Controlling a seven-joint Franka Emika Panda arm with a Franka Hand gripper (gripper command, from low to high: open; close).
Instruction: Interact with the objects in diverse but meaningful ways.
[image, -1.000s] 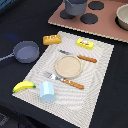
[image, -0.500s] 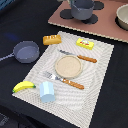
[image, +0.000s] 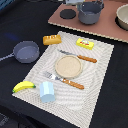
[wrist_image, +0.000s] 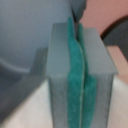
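The dark grey pot (image: 91, 11) stands on the pinkish board (image: 107, 30) at the back. In the wrist view my gripper (wrist_image: 76, 37) is shut, its green pads (wrist_image: 72, 85) pressed together on the pot's grey wall (wrist_image: 30, 30). In the exterior view only a pale bit of the arm (image: 74, 2) shows, at the top edge next to the pot. On the striped placemat (image: 95, 85) lie the bread loaf (image: 49, 39), yellow packet (image: 85, 44), banana (image: 22, 86) and light blue cup (image: 47, 91).
A tan plate (image: 68, 66) sits mid-mat between a knife (image: 80, 56) and a fork (image: 64, 80). A grey pan (image: 25, 51) lies off the mat's left. A black disc (image: 67, 13) and a beige bowl (image: 122, 16) share the board.
The pot has been carried lower and toward the exterior view's right. The items on the placemat have not moved.
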